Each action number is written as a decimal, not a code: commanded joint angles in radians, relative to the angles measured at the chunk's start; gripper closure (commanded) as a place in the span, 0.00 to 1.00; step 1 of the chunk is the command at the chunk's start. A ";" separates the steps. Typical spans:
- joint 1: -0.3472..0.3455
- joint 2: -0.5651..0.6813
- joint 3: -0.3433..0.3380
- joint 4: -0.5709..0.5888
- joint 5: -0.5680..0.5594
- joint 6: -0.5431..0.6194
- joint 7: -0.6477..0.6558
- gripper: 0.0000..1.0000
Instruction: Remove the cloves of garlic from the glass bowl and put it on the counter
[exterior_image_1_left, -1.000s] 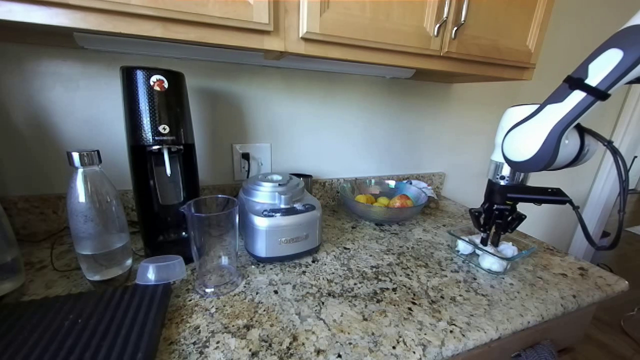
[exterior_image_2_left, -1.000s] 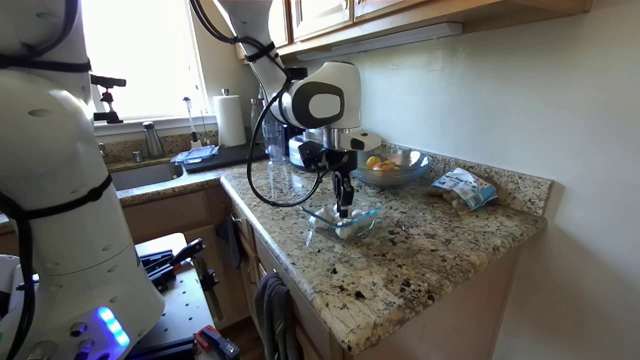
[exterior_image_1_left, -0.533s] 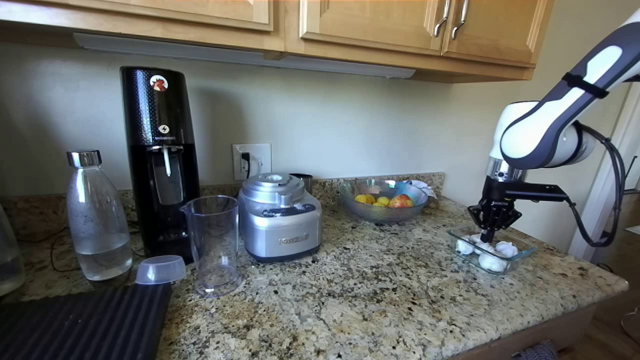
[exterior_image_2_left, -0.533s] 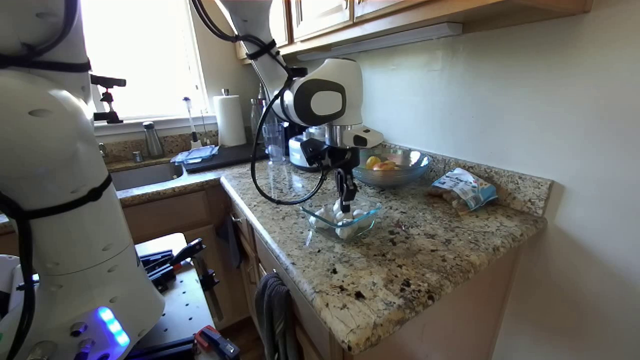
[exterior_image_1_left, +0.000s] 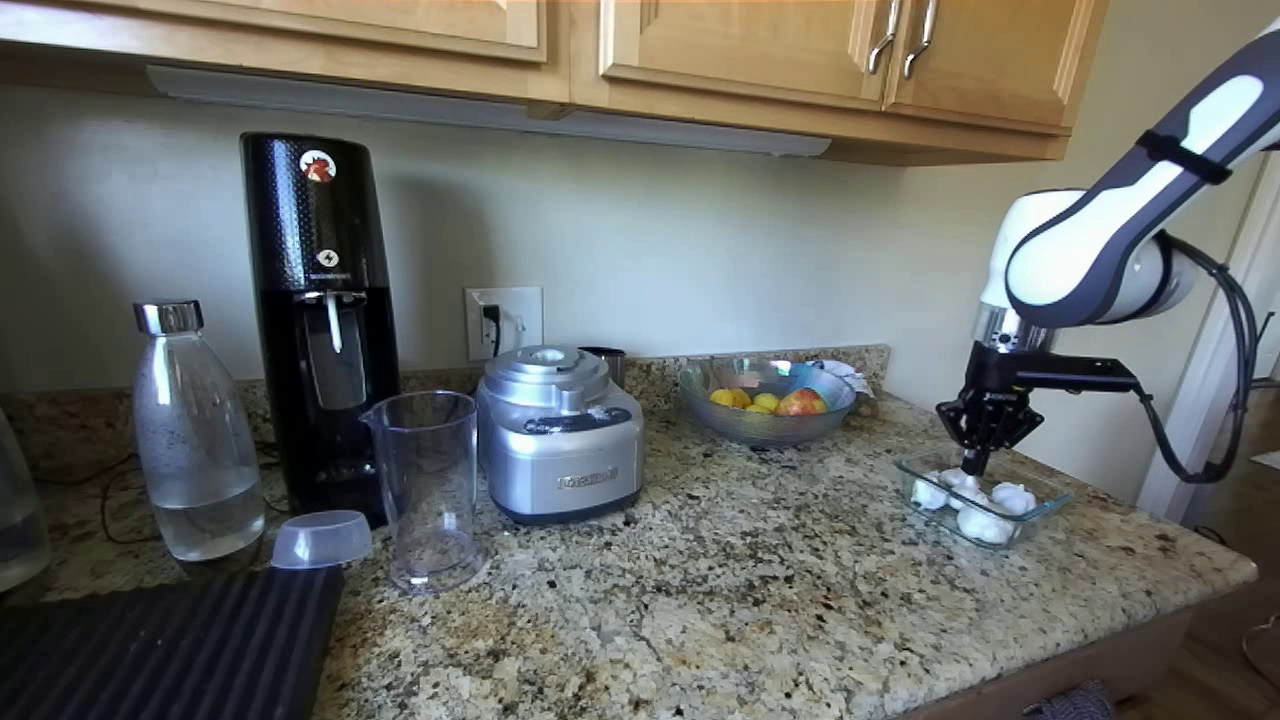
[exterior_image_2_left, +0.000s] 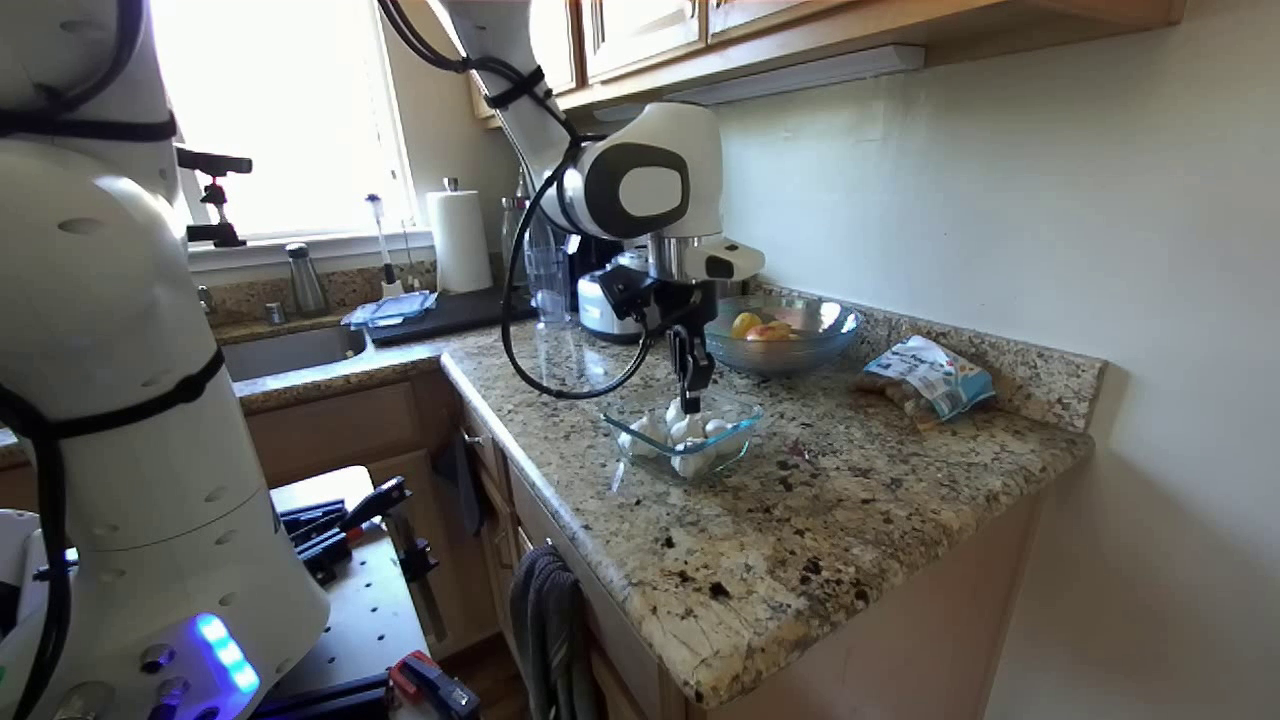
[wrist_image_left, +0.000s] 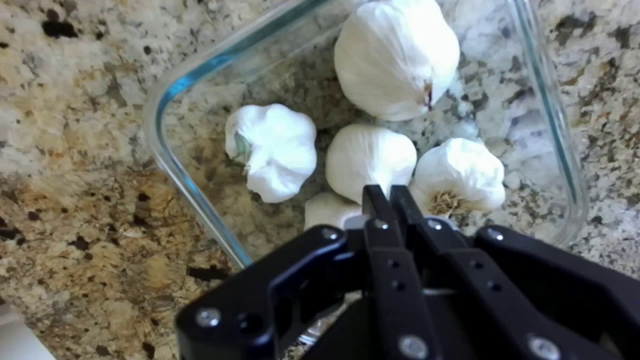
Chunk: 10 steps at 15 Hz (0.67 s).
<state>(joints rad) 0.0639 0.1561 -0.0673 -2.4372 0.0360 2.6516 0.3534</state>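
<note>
The garlic, several white bulbs, lies in the small square clear glass bowl (wrist_image_left: 175, 87) on the granite counter (exterior_image_1_left: 700, 570). The bowl also shows in both exterior views (exterior_image_1_left: 1048, 509) (exterior_image_2_left: 757, 418). My gripper (wrist_image_left: 386, 192) has its fingertips almost together over the bowl. A thin white stalk of the middle garlic bulb (wrist_image_left: 367, 157) shows between the tips, and the bulb sits just below them. Another garlic bulb (wrist_image_left: 327, 210) is partly hidden by the fingers. In both exterior views the gripper (exterior_image_1_left: 974, 468) (exterior_image_2_left: 691, 403) points down, its tips at about rim height.
A larger glass fruit bowl (exterior_image_1_left: 770, 425), a silver food processor (exterior_image_1_left: 562, 450), a clear jug (exterior_image_1_left: 425, 490) and a black drink machine (exterior_image_1_left: 318, 330) stand along the wall. A blue and white bag (exterior_image_2_left: 930, 378) lies near the backsplash. The counter's front edge (exterior_image_2_left: 590, 560) is near the bowl.
The gripper was open around the middle garlic inside the bowl a second ago. It has since shut and risen a little. The bowl has stayed in place.
</note>
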 joint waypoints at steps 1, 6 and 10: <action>-0.010 -0.129 0.012 -0.055 -0.025 -0.060 -0.013 0.92; -0.013 -0.194 0.039 -0.060 -0.062 -0.091 -0.013 0.68; -0.015 -0.187 0.060 -0.044 -0.030 -0.189 -0.037 0.52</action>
<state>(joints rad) 0.0638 0.0041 -0.0264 -2.4590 -0.0098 2.5380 0.3514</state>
